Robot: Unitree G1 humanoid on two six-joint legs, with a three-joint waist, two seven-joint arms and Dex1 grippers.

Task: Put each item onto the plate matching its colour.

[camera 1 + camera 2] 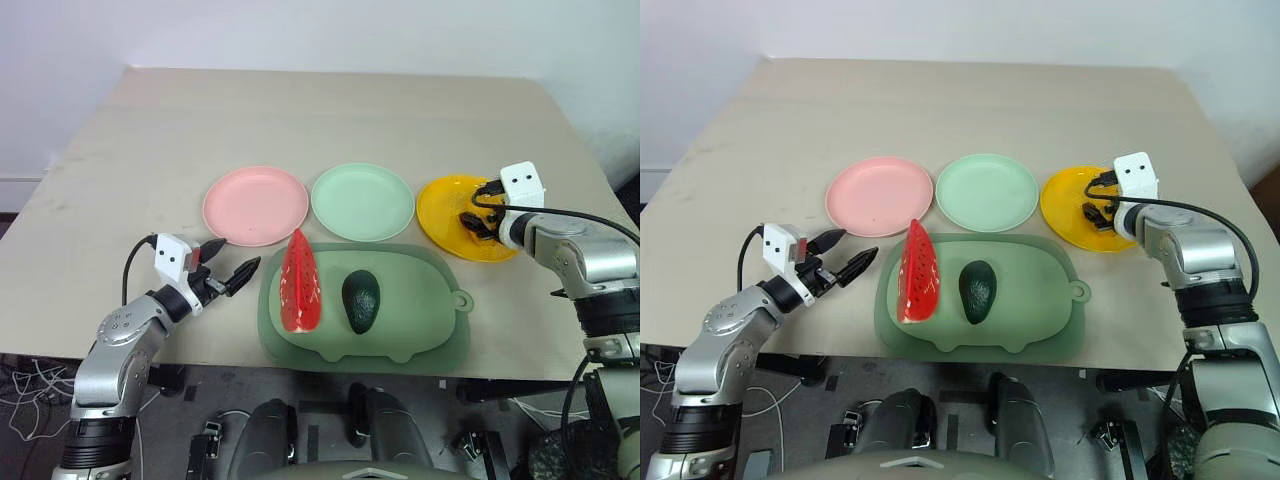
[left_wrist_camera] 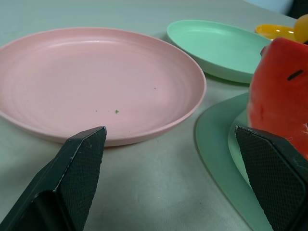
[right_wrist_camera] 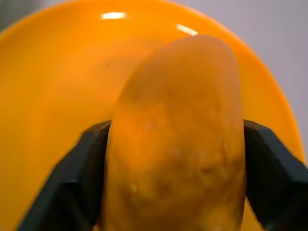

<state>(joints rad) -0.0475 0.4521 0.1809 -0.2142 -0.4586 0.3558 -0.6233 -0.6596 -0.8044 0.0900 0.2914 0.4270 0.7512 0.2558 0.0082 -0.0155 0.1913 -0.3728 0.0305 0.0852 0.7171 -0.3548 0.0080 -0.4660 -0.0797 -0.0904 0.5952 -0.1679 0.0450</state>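
The red watermelon slice (image 1: 300, 283) and the dark green avocado (image 1: 361, 300) lie side by side on the large green tray (image 1: 425, 325). Behind the tray stand the pink plate (image 1: 255, 205), the mint green plate (image 1: 362, 201) and the yellow plate (image 1: 440, 212), left to right. My right gripper (image 1: 479, 223) hangs over the yellow plate, and its fingers (image 3: 79, 178) press both sides of the yellow mango (image 3: 173, 144). My left gripper (image 1: 228, 265) is open and holds nothing, just left of the tray, between the pink plate and the watermelon slice (image 2: 279, 101).
The tan table (image 1: 330, 110) stretches bare behind the plates. The tray sits close to the table's front edge, with a small tab (image 1: 461, 300) on its right side. A white wall (image 1: 300, 30) rises beyond the table.
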